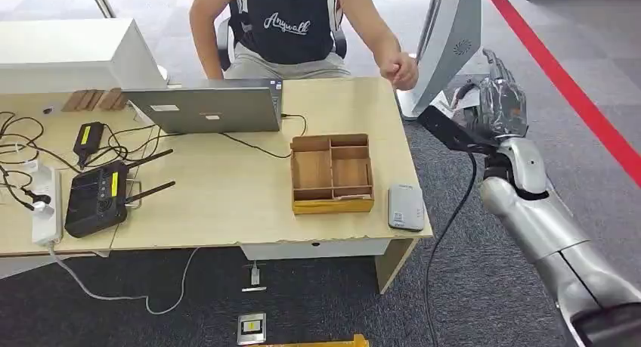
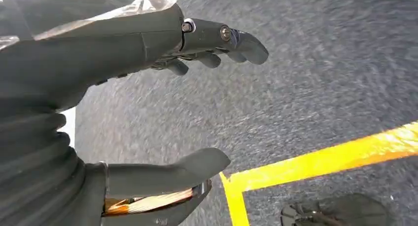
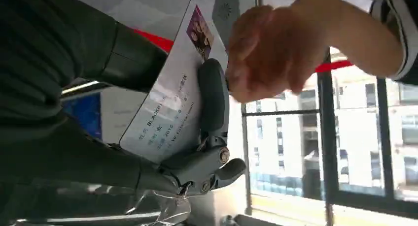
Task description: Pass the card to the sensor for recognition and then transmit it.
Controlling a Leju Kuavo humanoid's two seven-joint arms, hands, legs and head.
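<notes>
The right hand (image 3: 197,137) grips the card (image 3: 170,108), a dark finger pressed across its printed face, and holds it up off the desk's far right corner, beyond the desk (image 1: 227,196) edge. A person's hand (image 3: 271,48) is at the card's far end, touching or just about to take it (which of the two I cannot tell). The left hand (image 2: 148,103) hangs over the carpet, fingers apart and holding nothing.

The risk lies in the handover. If the robot's fingers loosen before the person has a firm hold, the card drops to the floor beside the desk. If they stay tight while the person pulls, the card may bend or slip askew. The small grey reader (image 1: 406,206) lies on the desk's near right corner, well apart from the card, so whether recognition has been done cannot be judged here; passing it on unread would spoil the task.
</notes>
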